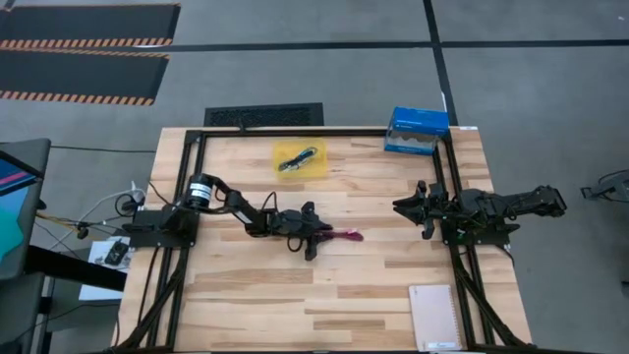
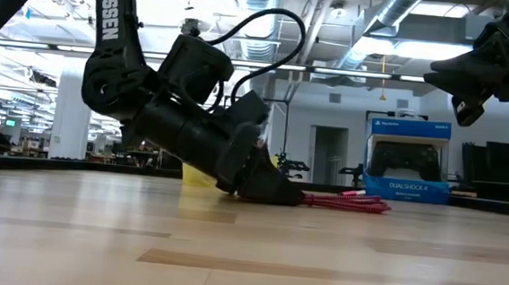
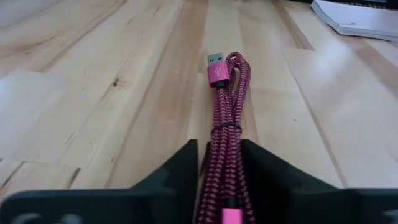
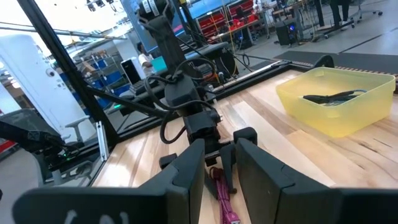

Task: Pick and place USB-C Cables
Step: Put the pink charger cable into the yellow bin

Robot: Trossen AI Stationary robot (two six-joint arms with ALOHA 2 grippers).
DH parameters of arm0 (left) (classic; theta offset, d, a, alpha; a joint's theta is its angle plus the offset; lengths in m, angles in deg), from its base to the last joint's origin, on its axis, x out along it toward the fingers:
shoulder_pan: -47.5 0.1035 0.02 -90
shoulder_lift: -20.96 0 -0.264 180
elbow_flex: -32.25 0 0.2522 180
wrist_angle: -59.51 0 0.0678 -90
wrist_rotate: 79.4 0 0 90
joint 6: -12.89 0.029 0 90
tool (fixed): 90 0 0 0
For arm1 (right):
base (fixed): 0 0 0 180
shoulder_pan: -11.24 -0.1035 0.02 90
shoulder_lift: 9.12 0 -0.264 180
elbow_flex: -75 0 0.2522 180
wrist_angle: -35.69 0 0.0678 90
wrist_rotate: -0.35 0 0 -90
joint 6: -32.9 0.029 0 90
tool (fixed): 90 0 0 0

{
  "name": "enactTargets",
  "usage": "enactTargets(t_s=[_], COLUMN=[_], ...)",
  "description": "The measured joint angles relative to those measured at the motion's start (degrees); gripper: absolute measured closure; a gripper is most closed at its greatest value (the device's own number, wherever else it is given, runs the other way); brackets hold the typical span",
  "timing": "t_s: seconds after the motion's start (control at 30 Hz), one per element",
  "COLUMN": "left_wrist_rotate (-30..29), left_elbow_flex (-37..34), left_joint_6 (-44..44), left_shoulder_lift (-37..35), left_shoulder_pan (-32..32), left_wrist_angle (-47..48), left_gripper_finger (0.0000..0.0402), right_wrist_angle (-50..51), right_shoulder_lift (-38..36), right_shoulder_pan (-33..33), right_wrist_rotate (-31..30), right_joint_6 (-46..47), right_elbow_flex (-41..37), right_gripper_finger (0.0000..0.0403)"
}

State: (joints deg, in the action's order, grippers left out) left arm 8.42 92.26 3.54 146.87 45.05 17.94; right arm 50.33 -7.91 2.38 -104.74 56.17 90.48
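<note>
A magenta-red braided USB-C cable point(image 1: 346, 236), bundled with a thin tie, lies on the wooden table near its middle. My left gripper point(image 1: 319, 236) slants down onto the bundle's near end and is closing on it. The plug end point(image 3: 217, 70) points away from the fingers. A black cable point(image 1: 299, 158) lies inside the yellow bin point(image 1: 282, 170) toward the far edge. A white and teal cable shows there too. My right gripper point(image 1: 401, 206) hangs open above the table's right side, pointing toward the left arm. My left gripper point(image 3: 219, 152) has the magenta cable's bundled loops point(image 3: 217, 180) between its two fingers, near the end opposite the plug. The fingers lie along the bundle, slanting down from the table's left. The rest of the cable point(image 2: 349, 202) rests flat on the table, stretching past the fingertips.
A blue controller box point(image 1: 417, 131) stands at the far right edge. A notebook point(image 1: 435, 317) lies at the near right corner. Black frame rails point(image 1: 455, 275) run along the table's left and right sides. Bare wood lies between the cable and the bin.
</note>
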Motion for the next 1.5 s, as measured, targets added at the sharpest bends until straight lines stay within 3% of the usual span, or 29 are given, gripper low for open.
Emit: enactTargets(t_s=[0.2,0.27,0.83,1.5], left_wrist_rotate=[0.0,0.02,-0.25,-1.98], left_elbow_flex=[0.32,0.32,0.12,0.01], left_joint_6=[-1.49,-1.92,-2.63,-2.76], left_shoulder_lift=[-0.04,-0.04,-0.94,-13.23], left_shoulder_pan=[0.22,0.22,0.3,1.54], left_wrist_angle=[1.4,1.4,0.71,8.99], left_gripper_finger=[0.0379,0.0391,0.0398,0.0396], right_wrist_angle=[-0.02,0.0,-0.02,-0.01], right_shoulder_lift=[0.0,0.0,0.0,0.0], right_shoulder_pan=[0.02,0.0,0.02,0.0], right_wrist_rotate=[0.0,0.0,0.01,0.0], right_joint_6=[0.01,0.02,0.17,0.2], right_elbow_flex=[0.02,0.02,0.01,0.02], right_gripper_finger=[0.0284,0.0284,0.0284,0.0284])
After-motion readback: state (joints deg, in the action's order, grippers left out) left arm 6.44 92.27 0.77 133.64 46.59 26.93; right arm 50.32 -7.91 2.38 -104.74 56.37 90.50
